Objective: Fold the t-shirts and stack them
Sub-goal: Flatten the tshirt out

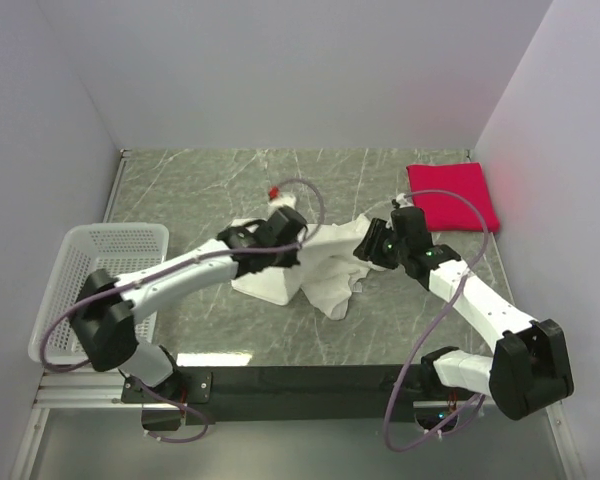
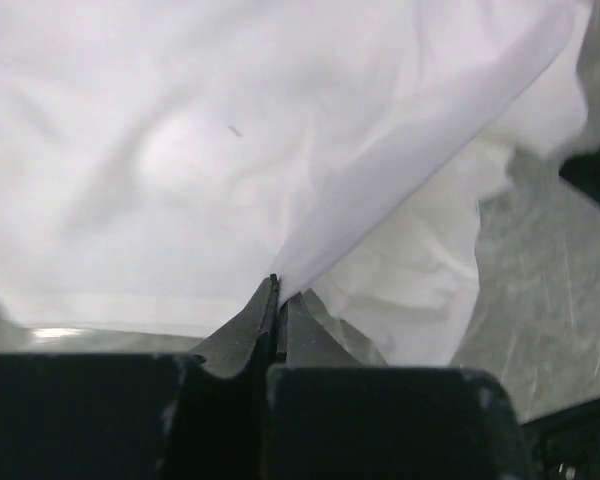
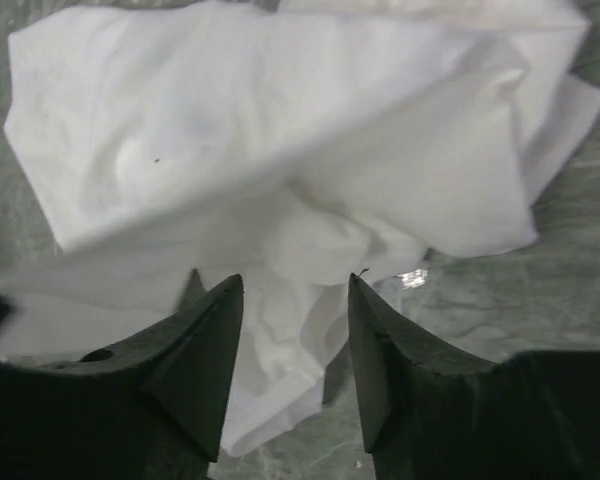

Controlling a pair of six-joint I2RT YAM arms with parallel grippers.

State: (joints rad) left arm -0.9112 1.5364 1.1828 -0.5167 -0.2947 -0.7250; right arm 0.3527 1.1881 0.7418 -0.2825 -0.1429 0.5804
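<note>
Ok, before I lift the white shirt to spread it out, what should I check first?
1. Left hand pinching the white t-shirt: ok, shut on a fold.
2. Right hand gripping cloth: not ok, jaws open over it.
3. White t-shirt lying flat: not ok, bunched up.
4. Red t-shirt folded square: ok, at the far right corner.
5. Print side facing up: cannot tell.

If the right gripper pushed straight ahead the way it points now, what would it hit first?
The white t-shirt: its bunched cloth lies directly ahead of the right gripper, whose jaws stand open. How far ahead is unclear from this view.
</note>
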